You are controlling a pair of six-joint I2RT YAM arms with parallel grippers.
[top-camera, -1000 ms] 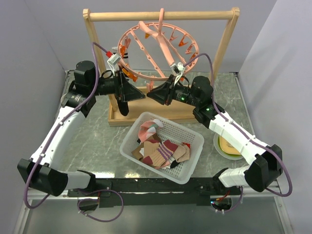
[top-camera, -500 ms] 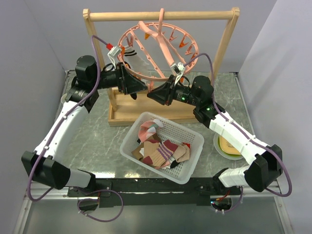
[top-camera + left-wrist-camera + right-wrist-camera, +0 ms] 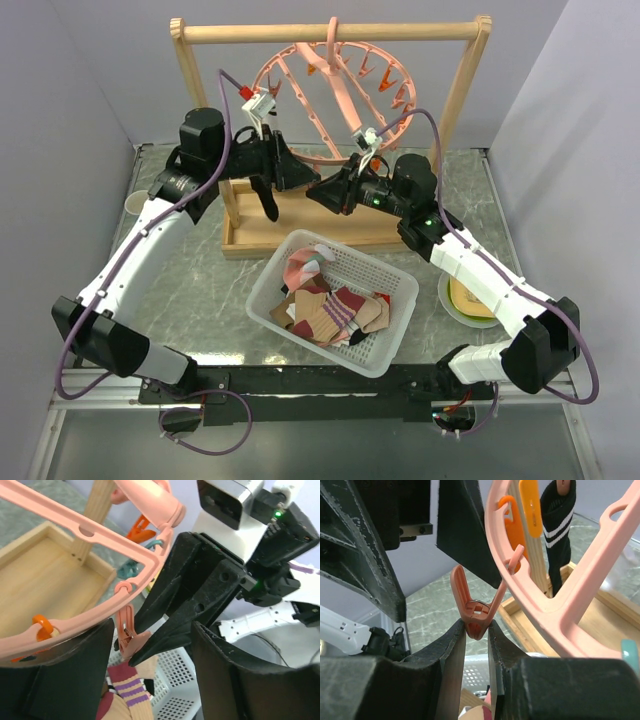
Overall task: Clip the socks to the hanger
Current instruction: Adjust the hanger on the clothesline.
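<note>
1. Your right gripper (image 3: 476, 630) pinches a clip (image 3: 472, 607) of the hanger (image 3: 540, 600) at its very fingertips (a thin hold), so it can slip free.
2. Your left gripper (image 3: 296, 178) is open and empty close by, so the two may collide.
3. The socks (image 3: 325, 305) wait in the near basket (image 3: 268, 275); a black sock (image 3: 557, 515) hangs from the hanger, far left.

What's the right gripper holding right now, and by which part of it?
The right gripper pinches a pink clip hanging from the hanger, gripping the clip's narrow lower end between its fingertips.
</note>
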